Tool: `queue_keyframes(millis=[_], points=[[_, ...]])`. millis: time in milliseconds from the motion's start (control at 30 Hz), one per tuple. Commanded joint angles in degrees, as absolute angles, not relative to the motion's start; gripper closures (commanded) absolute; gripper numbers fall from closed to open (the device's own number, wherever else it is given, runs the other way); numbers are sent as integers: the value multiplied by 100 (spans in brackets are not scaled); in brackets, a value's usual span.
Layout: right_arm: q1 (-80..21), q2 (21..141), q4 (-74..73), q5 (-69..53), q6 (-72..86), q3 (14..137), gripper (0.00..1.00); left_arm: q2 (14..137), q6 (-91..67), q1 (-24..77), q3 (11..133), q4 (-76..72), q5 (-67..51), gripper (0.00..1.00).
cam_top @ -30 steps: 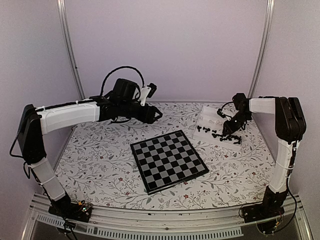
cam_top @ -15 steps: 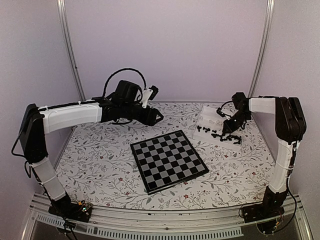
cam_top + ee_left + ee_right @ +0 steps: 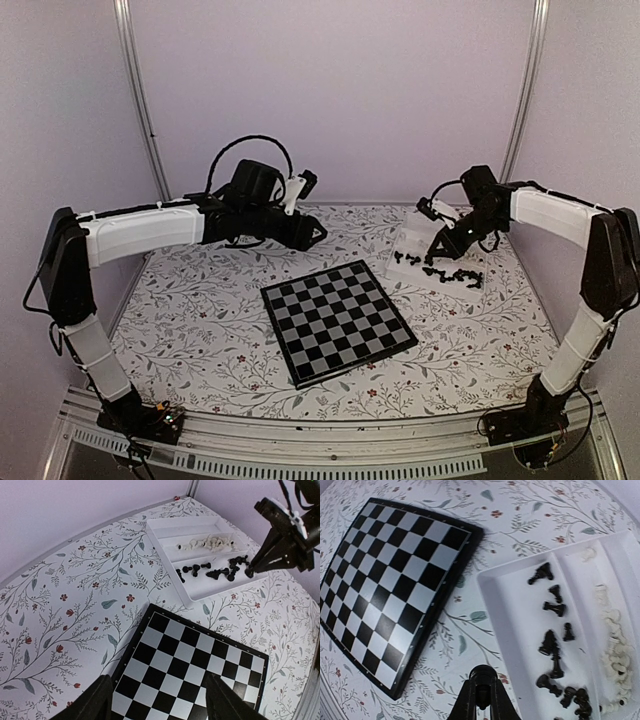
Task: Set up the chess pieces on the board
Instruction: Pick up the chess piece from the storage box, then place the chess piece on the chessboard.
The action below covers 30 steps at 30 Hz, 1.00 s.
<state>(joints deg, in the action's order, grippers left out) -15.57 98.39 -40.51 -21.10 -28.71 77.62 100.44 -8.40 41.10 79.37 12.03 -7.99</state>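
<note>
The board (image 3: 337, 320) lies bare at the table's middle, also seen in the left wrist view (image 3: 190, 670) and the right wrist view (image 3: 395, 580). Black chess pieces (image 3: 552, 640) and cream ones (image 3: 615, 645) lie loose in a white tray (image 3: 418, 232) at the back right. My right gripper (image 3: 482, 687) is shut on a black chess piece (image 3: 482, 677), held above the tray's near-left edge (image 3: 437, 252). My left gripper (image 3: 160, 705) hangs open above the board's far side (image 3: 312, 235), with nothing between its fingers (image 3: 92, 700).
The tray (image 3: 165, 535) has three long compartments, the cream pieces (image 3: 207, 543) in the middle one and the black pieces (image 3: 215, 571) in the near one. The floral tablecloth (image 3: 200, 310) surrounds the board. Walls and metal posts enclose the back and sides.
My right gripper has shut on a black piece and lifted it up and to the left, off the tray's right part. The left arm has barely shifted.
</note>
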Motion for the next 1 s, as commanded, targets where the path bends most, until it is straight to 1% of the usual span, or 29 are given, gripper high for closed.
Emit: queue_keyframes(millis=[0, 200, 533, 967], points=[[-2203, 9618, -4288, -2991, -3332, 7370, 93, 10134, -756, 4192, 8090, 1309, -641, 35], [-3168, 9554, -4203, -3198, -3501, 7102, 93, 10123, -847, 4135, 8112, 1302, -753, 35], [-4246, 9936, -4006, -2587, -3571, 6890, 93, 10083, -882, 4087, 8121, 1342, -657, 35], [-4605, 10333, -3872, -2224, -3603, 6824, 92, 10077, -864, 4087, 8164, 1408, -603, 35]])
